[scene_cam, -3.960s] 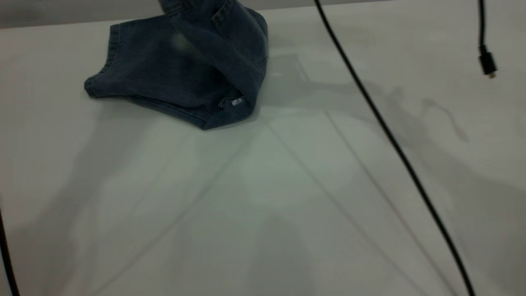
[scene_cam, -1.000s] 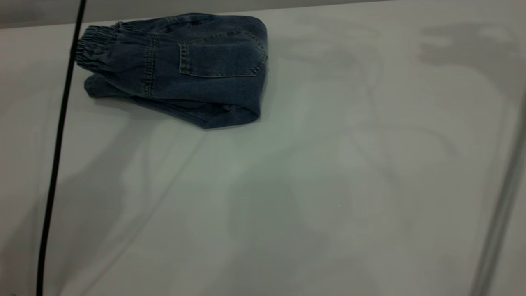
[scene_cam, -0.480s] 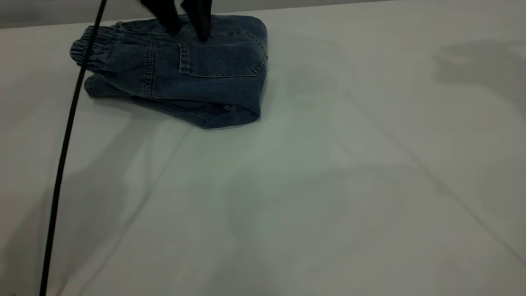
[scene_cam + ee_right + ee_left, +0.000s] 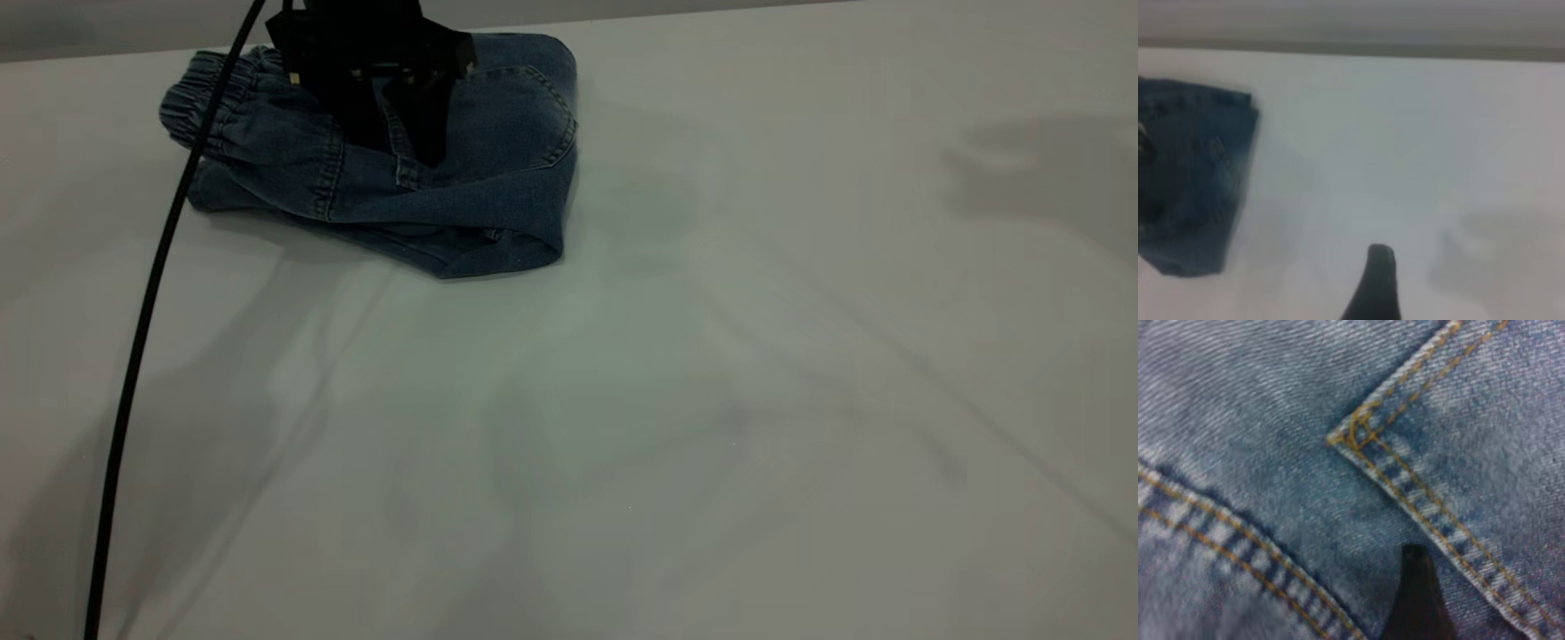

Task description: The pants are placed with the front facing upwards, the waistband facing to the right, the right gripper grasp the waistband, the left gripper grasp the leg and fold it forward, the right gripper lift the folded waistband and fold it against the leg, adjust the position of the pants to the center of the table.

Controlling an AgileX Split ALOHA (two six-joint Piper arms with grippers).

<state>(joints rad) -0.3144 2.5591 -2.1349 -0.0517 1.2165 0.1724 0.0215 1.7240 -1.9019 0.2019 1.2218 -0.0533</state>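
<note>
Exterior view: the left gripper (image 4: pixel 391 147) presses down on the folded pants (image 4: pixel 498 196), fingers slightly apart, denim bunching beneath them; the waistband (image 4: pixel 191 107) lies to the left of the gripper. Left wrist view: one fingertip (image 4: pixel 1415 587) rests beside the pocket (image 4: pixel 1485 453) stitching. Right wrist view: the right gripper (image 4: pixel 1375 280) hovers over bare table, grip unclear. Dragging could undo the fold

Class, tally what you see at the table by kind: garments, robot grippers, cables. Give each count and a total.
Garments: 1, the folded pants.
Robot grippers: 2, the left gripper on the pants, and the right gripper over the bare table.
Cables: 1, a black cable.
Total: 4.
</note>
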